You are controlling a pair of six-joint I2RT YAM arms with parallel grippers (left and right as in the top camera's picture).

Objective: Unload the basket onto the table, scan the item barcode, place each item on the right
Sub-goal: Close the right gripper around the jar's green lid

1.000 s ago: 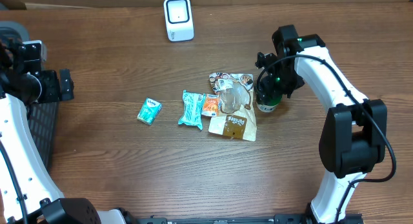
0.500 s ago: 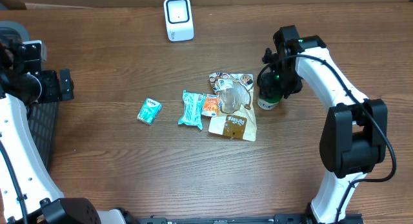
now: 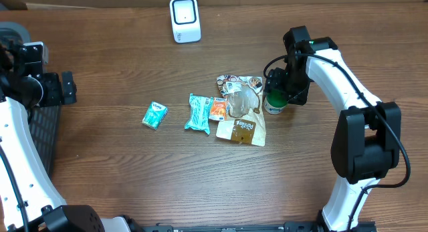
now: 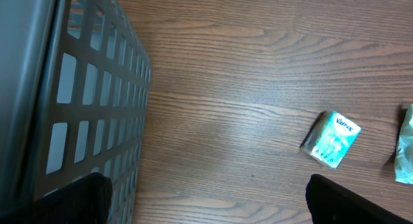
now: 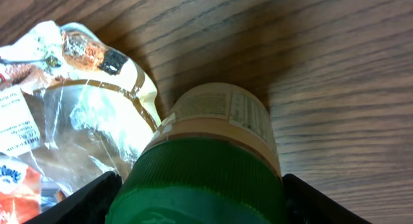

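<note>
right gripper [image 5: 203,201] is straddling the green-lidded jar [image 3: 273,103], jaws wide, grip not discernible | jar is sitting right of centre in the overhead frame, axis pointing away from the wrist | left gripper [image 4: 216,201] is idling open, empty, far left

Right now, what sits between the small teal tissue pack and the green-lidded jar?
Overhead view: a crinkled teal packet, a small orange sachet, then a clear-and-brown snack bag next to the green-lidded jar.
</note>
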